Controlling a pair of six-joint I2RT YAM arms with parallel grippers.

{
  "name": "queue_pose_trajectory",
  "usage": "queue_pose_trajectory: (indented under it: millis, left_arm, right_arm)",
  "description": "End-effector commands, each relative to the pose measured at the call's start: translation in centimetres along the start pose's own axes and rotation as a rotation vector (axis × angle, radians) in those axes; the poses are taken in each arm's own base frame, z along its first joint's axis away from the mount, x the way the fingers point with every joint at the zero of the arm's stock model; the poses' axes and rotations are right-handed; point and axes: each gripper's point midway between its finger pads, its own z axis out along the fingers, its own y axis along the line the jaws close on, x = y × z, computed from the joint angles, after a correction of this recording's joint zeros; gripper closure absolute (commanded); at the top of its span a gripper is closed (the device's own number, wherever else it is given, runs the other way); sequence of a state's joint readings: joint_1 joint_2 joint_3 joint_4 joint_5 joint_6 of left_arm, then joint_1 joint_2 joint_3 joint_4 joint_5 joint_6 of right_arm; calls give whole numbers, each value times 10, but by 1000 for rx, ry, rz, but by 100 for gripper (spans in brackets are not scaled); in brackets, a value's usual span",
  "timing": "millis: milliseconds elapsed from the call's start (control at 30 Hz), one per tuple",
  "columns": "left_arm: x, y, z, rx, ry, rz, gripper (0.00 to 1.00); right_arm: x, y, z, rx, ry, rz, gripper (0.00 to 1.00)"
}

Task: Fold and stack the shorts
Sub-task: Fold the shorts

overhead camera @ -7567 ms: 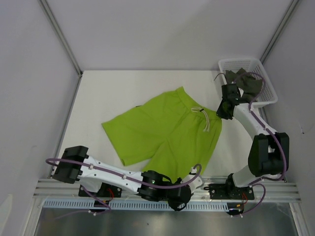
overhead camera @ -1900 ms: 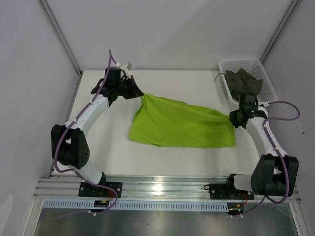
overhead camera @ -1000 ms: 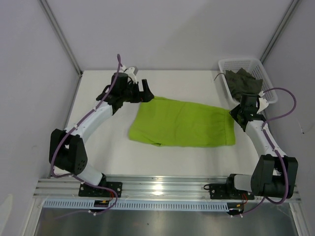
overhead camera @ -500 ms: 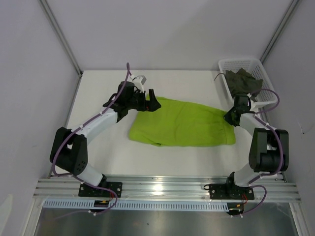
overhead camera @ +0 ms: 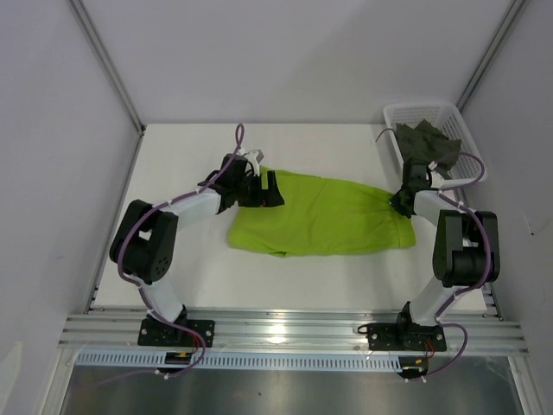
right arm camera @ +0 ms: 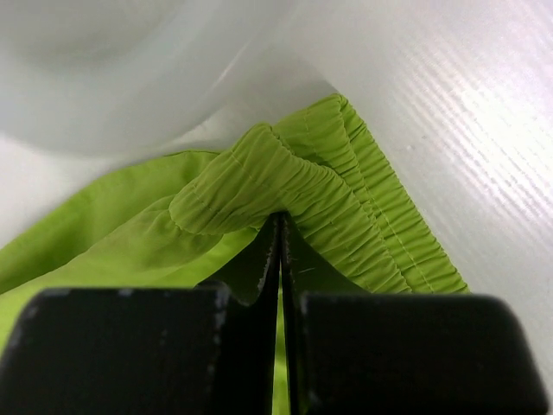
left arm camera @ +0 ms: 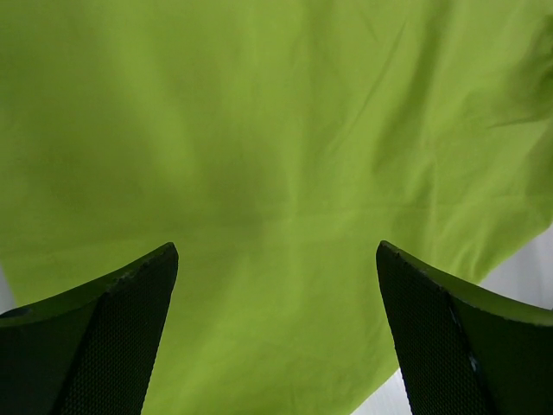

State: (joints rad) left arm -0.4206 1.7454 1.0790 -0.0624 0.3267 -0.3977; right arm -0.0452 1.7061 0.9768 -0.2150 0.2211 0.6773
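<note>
The lime green shorts (overhead camera: 320,220) lie folded into a long strip across the middle of the table. My left gripper (overhead camera: 268,188) hovers open just over their left end; in the left wrist view the green cloth (left arm camera: 276,130) fills the frame between the wide-apart fingers (left arm camera: 95,337), nothing held. My right gripper (overhead camera: 400,203) is at the right end, shut on the gathered waistband (right arm camera: 346,190), which bunches into a raised fold at its tips (right arm camera: 278,218). The dark olive-grey shorts (overhead camera: 428,143) lie crumpled in the basket.
The white mesh basket (overhead camera: 415,107) stands at the back right corner, close behind my right gripper, and shows as a white blur (right arm camera: 130,69) in the right wrist view. Grey walls enclose the table on the left, back and right.
The left gripper has moved right from the back left onto the shorts' left end, and has opened. The right gripper stayed shut on the waistband corner and moved down toward the table.
</note>
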Motion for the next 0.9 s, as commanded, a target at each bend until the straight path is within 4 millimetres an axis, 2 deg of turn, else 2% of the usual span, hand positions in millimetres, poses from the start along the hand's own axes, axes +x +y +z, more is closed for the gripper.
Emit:
queue_pose_trajectory:
  millis: [0, 167, 200, 267, 333, 367, 400, 467, 500, 533, 600, 733, 767, 833, 867]
  left_arm:
    - [-3, 4, 6, -17, -6, -24, 3]
    - [10, 49, 13, -107, 61, -113, 5]
    - [9, 66, 9, -117, 54, -151, 6]
    - [6, 82, 3, -133, 43, -196, 6]
    - [6, 109, -9, -189, 29, -245, 6]
    - [9, 123, -14, -236, 23, -268, 5]
    - [2, 139, -25, -266, -7, -302, 5]
    - [-5, 159, -38, -311, -52, -337, 5]
    - [0, 173, -47, -339, -67, -374, 5]
    - [-12, 174, -55, -341, -119, -373, 4]
    - [-13, 176, -64, -374, -150, -366, 4]
    - [-32, 155, -80, -382, -232, -308, 5]
    - [-35, 151, -83, -388, -242, -296, 5]
    - [-40, 139, -84, -388, -259, -265, 5]
    - [-44, 126, -85, -369, -268, -244, 5]
  right_arm:
    - [21, 2, -6, 56, 19, -73, 100]
    - [44, 28, -17, 12, 31, -122, 100]
    - [46, 32, -17, 14, 25, -132, 100]
    - [59, 44, -21, 7, 30, -158, 100]
    - [70, 57, -19, -10, 42, -173, 100]
    - [84, 71, -23, -34, 54, -192, 100]
    - [91, 83, -21, -46, 61, -203, 100]
    - [106, 98, -24, -47, 67, -239, 100]
    - [116, 120, -33, -86, 65, -256, 100]
    - [127, 122, -30, -72, 78, -277, 100]
    - [136, 135, -35, -97, 85, -291, 100]
    - [131, 142, -45, -137, 92, -287, 100]
    - [125, 146, -54, -161, 83, -283, 99]
    - [124, 144, -62, -182, 84, -296, 88]
    - [119, 147, -73, -215, 78, -293, 83]
